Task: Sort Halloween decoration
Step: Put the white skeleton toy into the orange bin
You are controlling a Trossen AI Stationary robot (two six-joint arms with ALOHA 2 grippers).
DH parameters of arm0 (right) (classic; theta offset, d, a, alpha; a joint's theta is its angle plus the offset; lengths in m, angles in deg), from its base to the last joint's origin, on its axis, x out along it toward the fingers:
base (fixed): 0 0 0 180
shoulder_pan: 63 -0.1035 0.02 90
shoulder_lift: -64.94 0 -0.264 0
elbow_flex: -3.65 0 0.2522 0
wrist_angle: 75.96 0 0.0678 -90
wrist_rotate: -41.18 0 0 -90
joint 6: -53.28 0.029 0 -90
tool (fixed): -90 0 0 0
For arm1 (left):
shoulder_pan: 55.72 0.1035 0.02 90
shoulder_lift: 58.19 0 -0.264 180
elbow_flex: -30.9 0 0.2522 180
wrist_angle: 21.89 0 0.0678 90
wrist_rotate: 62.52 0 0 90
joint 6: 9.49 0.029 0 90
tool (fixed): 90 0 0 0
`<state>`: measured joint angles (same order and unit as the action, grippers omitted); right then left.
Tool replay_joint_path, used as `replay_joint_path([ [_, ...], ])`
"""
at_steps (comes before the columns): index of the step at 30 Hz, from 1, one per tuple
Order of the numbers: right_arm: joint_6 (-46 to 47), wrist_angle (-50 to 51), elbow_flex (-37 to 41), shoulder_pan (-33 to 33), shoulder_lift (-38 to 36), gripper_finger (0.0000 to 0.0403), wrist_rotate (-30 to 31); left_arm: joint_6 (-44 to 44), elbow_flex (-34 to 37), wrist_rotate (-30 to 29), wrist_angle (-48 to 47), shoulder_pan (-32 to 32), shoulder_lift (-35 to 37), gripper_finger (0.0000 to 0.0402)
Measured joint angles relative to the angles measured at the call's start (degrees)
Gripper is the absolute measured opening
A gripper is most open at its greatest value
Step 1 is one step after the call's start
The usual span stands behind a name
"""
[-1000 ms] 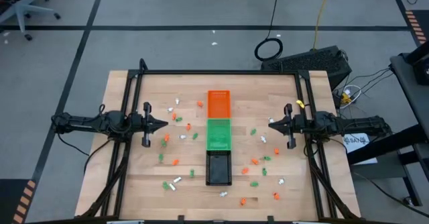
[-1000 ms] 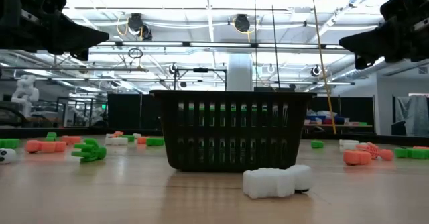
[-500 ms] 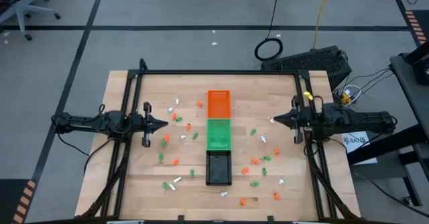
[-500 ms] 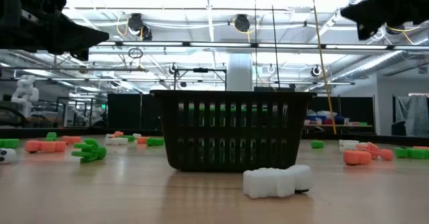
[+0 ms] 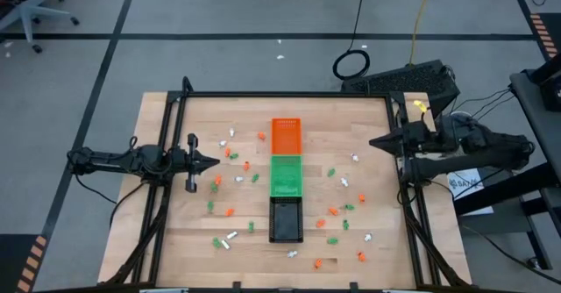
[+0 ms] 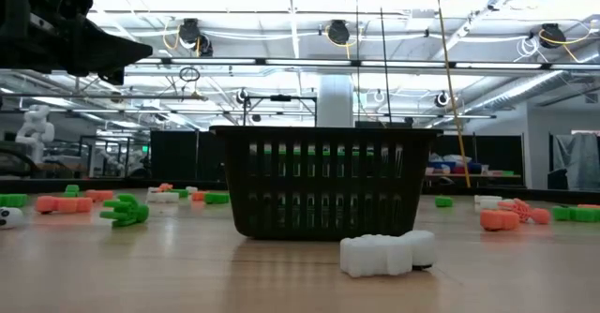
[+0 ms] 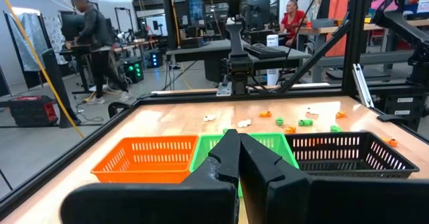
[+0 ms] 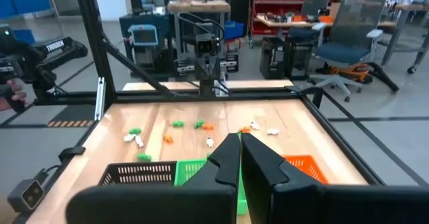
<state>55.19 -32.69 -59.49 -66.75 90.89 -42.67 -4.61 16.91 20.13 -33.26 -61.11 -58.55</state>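
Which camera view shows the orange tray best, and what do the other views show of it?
The high view: it shows the whole orange tray from above, farthest in the row of three. The left wrist view shows its side and rim, the right wrist view only a corner behind the right gripper. The low view hides it behind the black tray.

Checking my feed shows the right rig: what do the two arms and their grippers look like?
Both arms are dark, near-black jointed links with black cabling alongside. The left gripper and right gripper each taper to two pointed black fingers. A yellow tag sits beside the right arm.
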Motion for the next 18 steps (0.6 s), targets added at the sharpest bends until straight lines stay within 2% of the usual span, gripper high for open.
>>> replay_joint_path([
  [8,0.7,8.0,-11.0,0.0,9.9,0.0,3.1,3.1,0.0,0.0,0.1,0.0,0.0,0.0008],
  [18,1.9,12.8,-8.7,0.0,16.8,0.0,3.0,3.0,0.0,-0.1,0.1,0.0,0.0,0.0008],
])
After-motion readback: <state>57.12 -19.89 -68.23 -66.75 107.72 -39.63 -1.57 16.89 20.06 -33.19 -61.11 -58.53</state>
